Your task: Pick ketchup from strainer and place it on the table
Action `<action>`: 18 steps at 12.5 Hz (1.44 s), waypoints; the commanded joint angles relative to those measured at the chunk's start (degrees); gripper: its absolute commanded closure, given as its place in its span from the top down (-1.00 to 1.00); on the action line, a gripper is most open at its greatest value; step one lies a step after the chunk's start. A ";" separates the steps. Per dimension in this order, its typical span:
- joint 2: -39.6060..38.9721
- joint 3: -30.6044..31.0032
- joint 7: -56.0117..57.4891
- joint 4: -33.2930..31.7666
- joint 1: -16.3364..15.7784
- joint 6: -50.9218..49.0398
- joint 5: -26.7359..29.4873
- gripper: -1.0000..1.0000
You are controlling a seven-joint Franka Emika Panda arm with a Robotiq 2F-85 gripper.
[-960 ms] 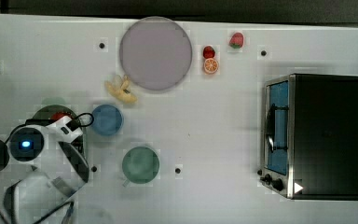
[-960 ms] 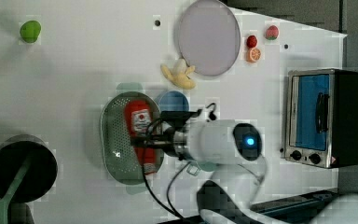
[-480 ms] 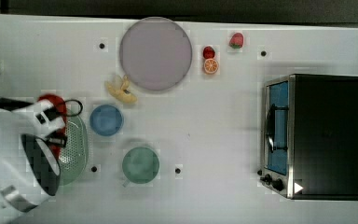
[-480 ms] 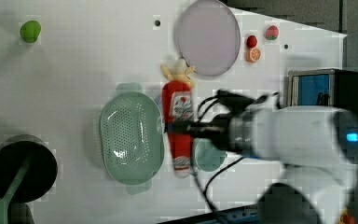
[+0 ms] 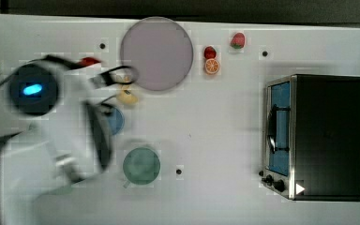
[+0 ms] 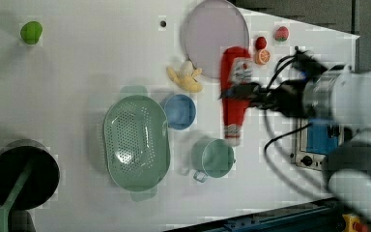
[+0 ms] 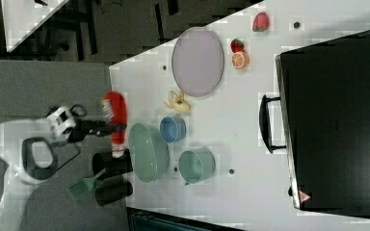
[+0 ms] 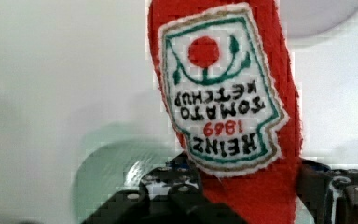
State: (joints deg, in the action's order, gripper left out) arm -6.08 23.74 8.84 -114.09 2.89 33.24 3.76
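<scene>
Legible text noted on one item: the ketchup [image 8: 223, 107], seen in the wrist view. Its white label [image 8: 219, 88], edged in green and gold, carries four lines of lettering, all reading upside down as shown: "HEINZ" in black, "1869" in red, and "TOMATO KETCHUP" in black. A red tomato emblem with green leaves stands on the same label beyond the words. In the left view the label [image 6: 242, 73] shows as a white patch, lettering unreadable. The toaster oven [image 5: 326, 136] bears a small white triangle mark [image 5: 300, 189] at one corner in the top view, and a red triangular sign [image 7: 303, 196] in the right view; neither can be read
</scene>
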 commanded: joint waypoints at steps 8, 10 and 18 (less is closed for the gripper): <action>-1.14 -19.33 11.19 -11.29 5.12 1.15 0.12 0.17; -1.69 -19.55 11.18 -15.84 5.10 7.89 0.12 0.17; -12.60 -19.63 11.18 -20.46 5.02 25.57 -3.04 1.00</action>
State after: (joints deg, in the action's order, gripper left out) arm -20.81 4.75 17.82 -135.41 8.62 57.46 0.88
